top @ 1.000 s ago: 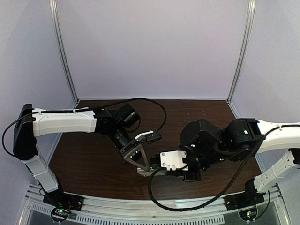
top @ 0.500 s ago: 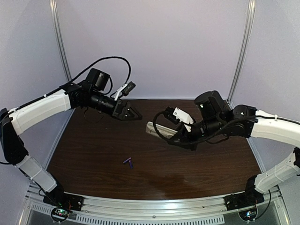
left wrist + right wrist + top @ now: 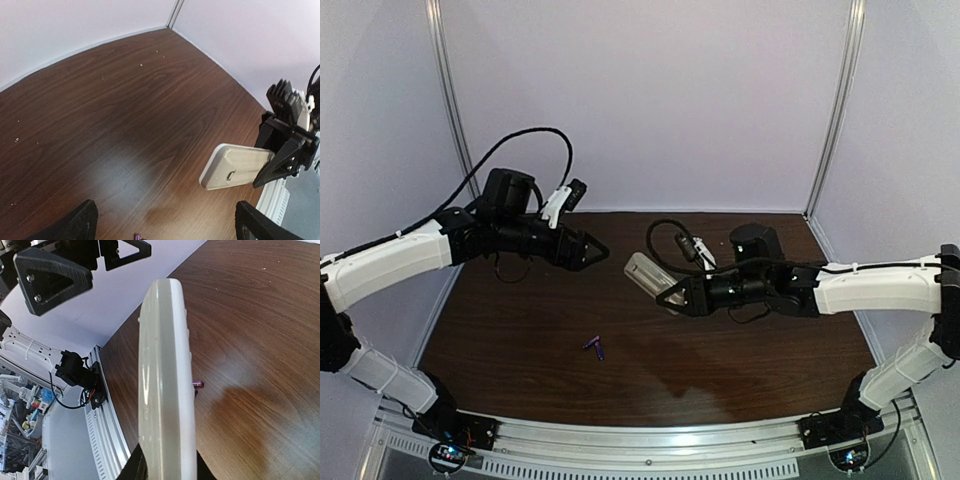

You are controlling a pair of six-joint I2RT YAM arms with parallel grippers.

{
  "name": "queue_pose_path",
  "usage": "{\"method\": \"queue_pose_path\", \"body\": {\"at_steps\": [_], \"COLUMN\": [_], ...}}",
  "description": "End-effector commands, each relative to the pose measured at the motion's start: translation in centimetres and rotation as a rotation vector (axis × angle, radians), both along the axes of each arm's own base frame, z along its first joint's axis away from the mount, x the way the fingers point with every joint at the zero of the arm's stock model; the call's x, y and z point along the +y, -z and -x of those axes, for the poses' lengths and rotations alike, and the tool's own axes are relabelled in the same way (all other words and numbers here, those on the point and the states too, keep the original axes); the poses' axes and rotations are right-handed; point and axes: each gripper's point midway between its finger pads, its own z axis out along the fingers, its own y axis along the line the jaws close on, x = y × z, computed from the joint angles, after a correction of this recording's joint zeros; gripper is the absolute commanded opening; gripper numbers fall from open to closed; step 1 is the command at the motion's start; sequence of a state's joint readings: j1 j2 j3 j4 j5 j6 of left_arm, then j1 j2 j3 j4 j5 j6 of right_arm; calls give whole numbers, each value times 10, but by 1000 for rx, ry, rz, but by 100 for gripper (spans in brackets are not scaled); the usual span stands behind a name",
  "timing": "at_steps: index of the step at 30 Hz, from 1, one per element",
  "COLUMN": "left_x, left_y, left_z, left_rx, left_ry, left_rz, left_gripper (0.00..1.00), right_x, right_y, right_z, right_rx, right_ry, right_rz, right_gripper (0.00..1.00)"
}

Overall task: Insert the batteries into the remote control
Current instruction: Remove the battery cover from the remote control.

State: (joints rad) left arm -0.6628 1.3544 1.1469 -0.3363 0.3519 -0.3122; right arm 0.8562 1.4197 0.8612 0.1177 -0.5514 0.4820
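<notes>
At the left, the left claw [image 3: 590, 248] is held high over the far left part of the table [image 3: 520, 340], pointed to the right. Its two fingers [image 3: 80, 222] are seen at the bottom corners of the left wrist view. They are spread wide, and nothing is gripped between them.

The batteries [image 3: 594, 346] are laid on the table toward its near edge. In the top view they are placed below the left claw and slightly to its right, well apart from it. The two purple-blue cylinders are set touching at one end, so that a small angle is formed. In the left wrist view only a purple speck is shown at the bottom edge, between the fingers. In the right wrist view a purple tip is seen on the table just beside the remote's edge.

Further right, the remote control [image 3: 648, 273] is held in the air over the middle of the table, between the two claws and clear of the wood. It is gripped at one short end by the right claw [image 3: 678, 294], whose fingers are closed narrowly on it. The free end is pointed toward the left claw, and a gap is left between them. The beige back is turned to the left wrist camera, and a small notch is seen in it. In the right wrist view the remote is seen edge-on. The batteries are placed below and left of the right claw, well apart from it.

Any marking on the remote is too small to be read.
</notes>
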Motion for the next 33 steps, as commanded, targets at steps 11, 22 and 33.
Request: {"method": "queue_pose_path", "body": {"at_steps": [11,22,33], "left_x": [-35,-48,-46], "left_y": [43,39,37], "left_z": [13,-1,-12], "left_rx": [-88,-91,-111], "left_ry": [100,93,50], "left_rz": [-158,-165,-192], "left_gripper": [95,93,91], "right_x": [7,12,16], "right_y": [2,10,11], "right_z": [2,12,15], "right_rx": [213,247,260], "right_ry": [47,40,28], "right_rz": [-273,-276,-277], "right_gripper": [0,0,0]}}
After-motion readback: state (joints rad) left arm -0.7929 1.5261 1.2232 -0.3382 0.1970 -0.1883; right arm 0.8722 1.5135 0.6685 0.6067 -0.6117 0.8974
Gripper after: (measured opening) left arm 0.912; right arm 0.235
